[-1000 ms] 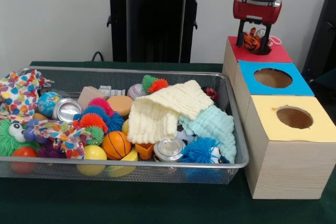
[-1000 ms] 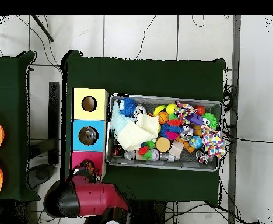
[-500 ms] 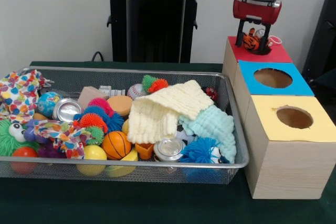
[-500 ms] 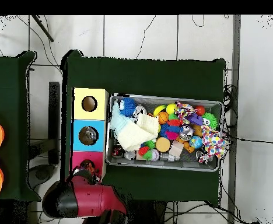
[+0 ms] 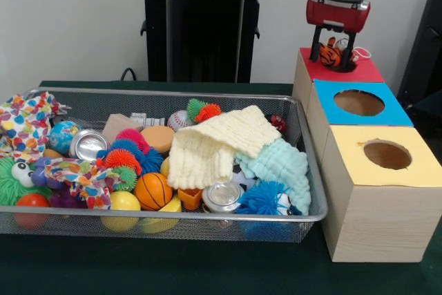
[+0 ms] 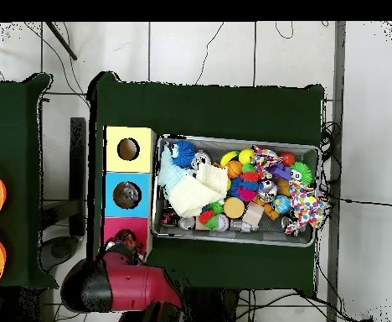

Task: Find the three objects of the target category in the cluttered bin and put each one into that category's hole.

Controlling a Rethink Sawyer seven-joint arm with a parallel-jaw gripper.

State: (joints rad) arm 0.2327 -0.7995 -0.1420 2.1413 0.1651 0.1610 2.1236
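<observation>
Gripper (image 5: 334, 52) clamps orange black-striped toy (image 5: 331, 54), seemingly tiger, over red box (image 5: 359, 70).

Even, soft indoor light; faint shadows, slight blur, no glare.

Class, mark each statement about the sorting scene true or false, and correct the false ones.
1. The pincer hangs over the red-topped box. True.
2. The pincer is empty. False: it holds an orange and black striped toy.
3. The yellow-topped box stands farthest from the camera in the front view. False: it is nearest; the red-topped one is farthest.
4. A cream cloth lies on top of the clutter in the wire bin. True.
5. The basketball sits on the blue-topped box. False: it lies in the bin.
</observation>
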